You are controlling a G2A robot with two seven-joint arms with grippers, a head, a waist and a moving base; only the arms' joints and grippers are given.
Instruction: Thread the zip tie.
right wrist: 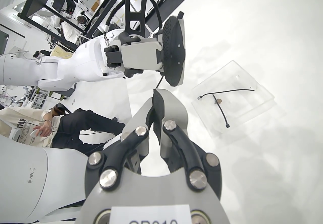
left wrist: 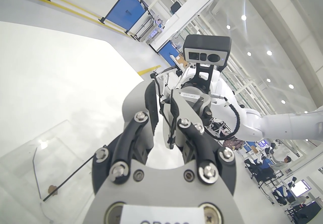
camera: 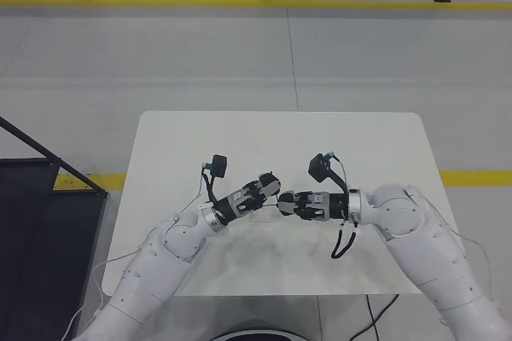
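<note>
A white tabletop (camera: 375, 153) sits mid-frame in the top view (its corners rounded). A yellow floor stripe (camera: 486, 178) runs behind it. A dark screen (camera: 26, 247) stands at left. A clear tray (right wrist: 242, 76) lies on the tabletop.

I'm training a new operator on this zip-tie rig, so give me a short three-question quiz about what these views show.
1. True or false: the right gripper has its fingers shut on a thin black plastic zip tie.
2. How many spare black zip ties lie in the clear square plastic tray?
3. The tray rests on: A the white table; B the grey floor; C a chair.
Key: 1 true; 2 two; 3 A.
</note>
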